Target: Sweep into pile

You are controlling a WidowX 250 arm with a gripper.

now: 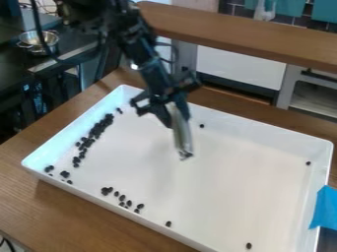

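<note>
Camera view: step in hand looks like the gathering sweep, partly done, with the pile loose.
Tray (230, 184): white, on a wooden bench (85, 209); blue tape (324, 209) lies over its right edge.
Bits (99, 128): small and dark, thickest in a band beside the left edge. A looser group lies along the near edge, towards the left corner, with a few between. Single ones lie apart: by the far edge, by the right edge, and two more at the near edge further right.
Gripper (172, 104): over the tray's far half, closed on the sweeper.
Sweeper (182, 130): pale and narrow, hanging nearly upright, its lower end well in from the edges. Whether that end touches the floor of the tray I cannot tell.
Next move: probably set the sweeper down on the right side of a stray and draw it towards the left band, then bring the near-edge group in.
Risk: bits tight against the wall may slip past the narrow end, and a quick stroke could scatter the band.
</note>
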